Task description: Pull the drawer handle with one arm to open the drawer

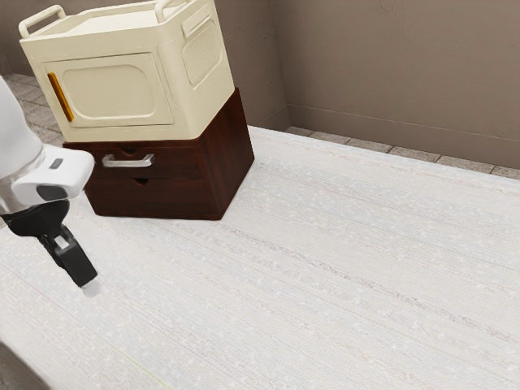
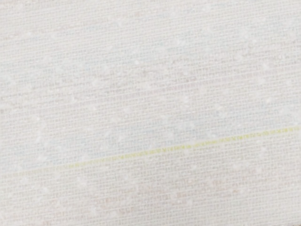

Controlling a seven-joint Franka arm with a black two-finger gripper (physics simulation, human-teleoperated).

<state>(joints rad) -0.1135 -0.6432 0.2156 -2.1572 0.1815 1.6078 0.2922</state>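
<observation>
In the exterior view, the silvery handle [image 1: 128, 161] is a bar fixed across the upper drawer [image 1: 175, 166] of a dark wooden chest [image 1: 232, 158], which stands by the table's [image 1: 325, 252] far edge, towards the exterior view's left; the drawer front looks flush, so shut. The gripper [image 1: 90, 287] hangs well apart from it, nearer the table's near edge, and I cannot tell whether it is spread or closed. The bar looks like rigid metal, smooth enough to slip under a loose hold; I would grasp it mid-span, from above and below, and draw straight out from the front. The drawer should slide fairly lightly, though a skewed pull might bind it, and the cream box [image 1: 114, 91] on top probably steadies the chest. In the wrist view, the table's pale weave carries a thin yellow line [image 2: 188, 146].
</observation>
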